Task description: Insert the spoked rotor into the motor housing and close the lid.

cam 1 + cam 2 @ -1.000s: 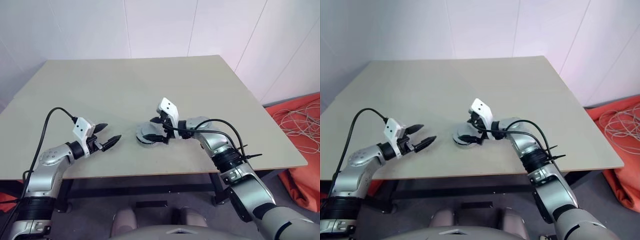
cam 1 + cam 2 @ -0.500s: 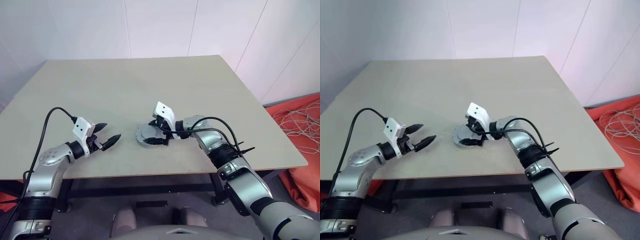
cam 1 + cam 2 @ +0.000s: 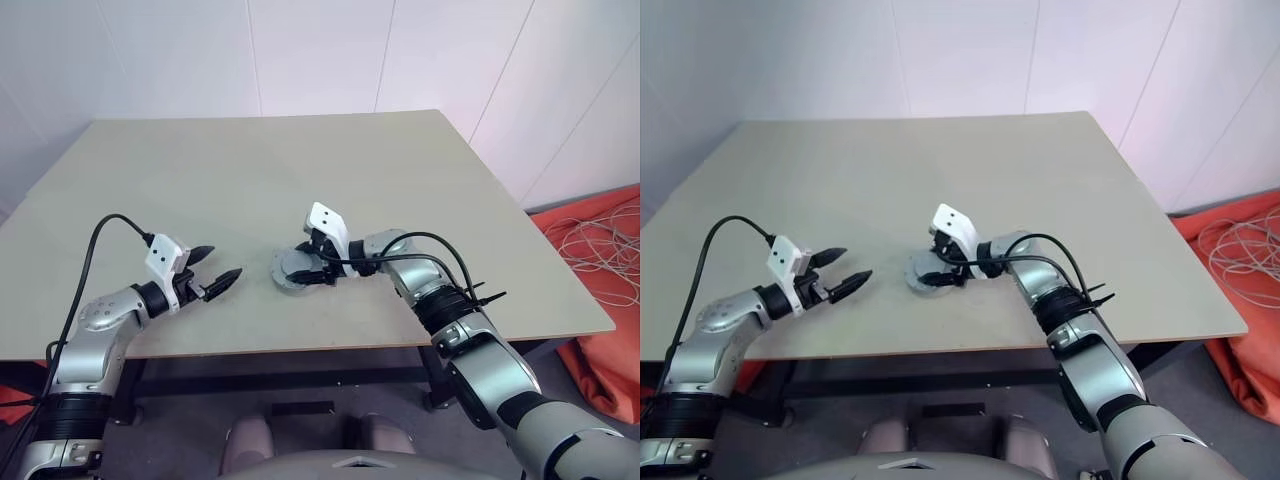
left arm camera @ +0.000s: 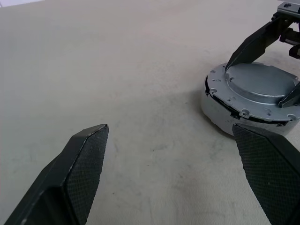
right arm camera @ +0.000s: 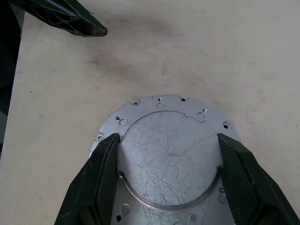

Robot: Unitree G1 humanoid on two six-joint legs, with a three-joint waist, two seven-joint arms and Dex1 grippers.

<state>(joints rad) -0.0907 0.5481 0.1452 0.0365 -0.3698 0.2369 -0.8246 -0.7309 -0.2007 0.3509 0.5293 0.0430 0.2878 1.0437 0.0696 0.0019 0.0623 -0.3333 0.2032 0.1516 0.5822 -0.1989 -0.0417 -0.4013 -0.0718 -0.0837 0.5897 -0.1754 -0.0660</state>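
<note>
1. Head views: the round silver-grey metal motor housing (image 3: 285, 268) is lying flat on the beige table (image 3: 250, 170). It is sitting between the two black fingers of the right gripper (image 3: 303, 268), which is pinching it from above. The left gripper (image 3: 222, 262) is hovering well apart from the motor housing, spread wide and pointing towards it, holding nothing.
2. Left wrist view: the motor housing is lying ahead of the left fingers and off to one side. It is looking like solid metal, so I am judging it stiff, fairly heavy for its width and not fragile. Its sides are looking smooth and likely slippery.
3. Right wrist view: the right fingers are pressing on opposite edges of the raised round disc (image 5: 171, 159) on top, inside the thin flange with small holes (image 5: 159, 102). That low edge is giving little purchase, and gripping across the full outer body would probably be holding more surely. The scratched face is carrying no brand, label or readable writing.
</note>
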